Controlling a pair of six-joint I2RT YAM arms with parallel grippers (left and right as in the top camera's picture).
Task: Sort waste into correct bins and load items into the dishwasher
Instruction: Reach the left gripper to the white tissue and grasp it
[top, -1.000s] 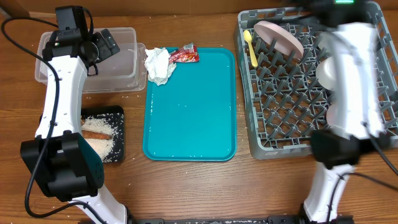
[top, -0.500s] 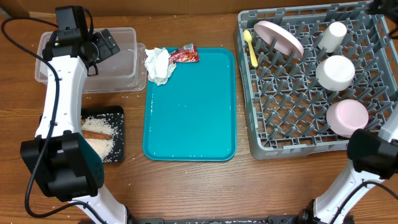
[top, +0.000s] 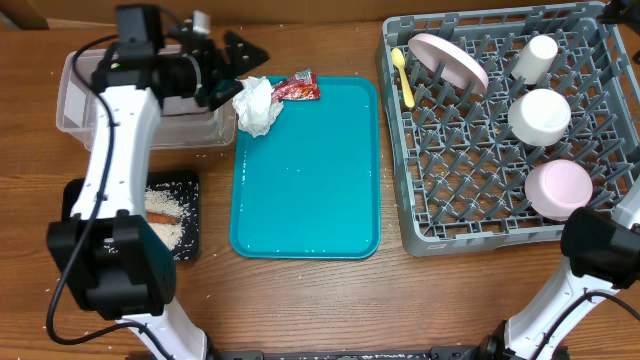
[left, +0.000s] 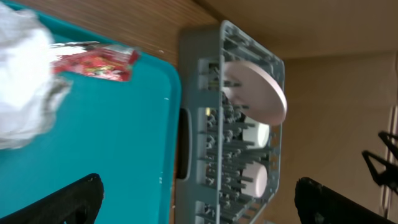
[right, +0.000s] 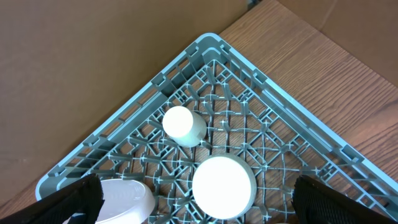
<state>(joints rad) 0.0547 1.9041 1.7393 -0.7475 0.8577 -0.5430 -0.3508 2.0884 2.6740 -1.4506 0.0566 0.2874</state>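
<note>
**A:** What's crowding the left gripper (top: 228, 70)?

**B:** Jaws spread wide, nothing between them. It hangs over the right end of the clear tub (top: 75, 100), just beside the napkin (top: 256, 104). The tub is thin see-through plastic with rounded corners. A few white grains lie on the wooden table (top: 300, 300) by its near wall.

**A:** And the napkin?

**B:** Crumpled white paper, lumpy. It sits on the far left corner of the teal tray (top: 310, 190) and spills over the rim. The red wrapper (top: 298, 88), shiny and creased, lies right beside it on the far edge. The rest of the tray is smooth and glossy.

**A:** The other bin?

**B:** The black tray (top: 190, 245) is shallow and rectangular, and the left arm crosses part of it. Inside is loose rice (top: 165, 232) with a brown stick (top: 163, 213) lying on it.

**A:** The rack?

**B:** The dish rack (top: 480, 215) is a grey plastic lattice with upright pegs, right of the teal tray and well apart from the waste.
- The plate (top: 450, 60) leans on edge among the pegs.
- The pale yellow spoon (top: 404, 75) lies beside the plate, along the rack's left wall.
- The cup (top: 535, 57) is near the far right corner.
- One bowl (top: 540, 115) is just nearer than the cup.
- The second bowl (top: 558, 188) is by the near edge.

**A:** Right gripper (right: 199, 205)?

**B:** It shows in its own camera and at the right edge of the left wrist camera's view. The fingertips stand far apart and hold nothing, high above the rack's corner. Brown cardboard (right: 93, 56) stands behind the rack.
</note>
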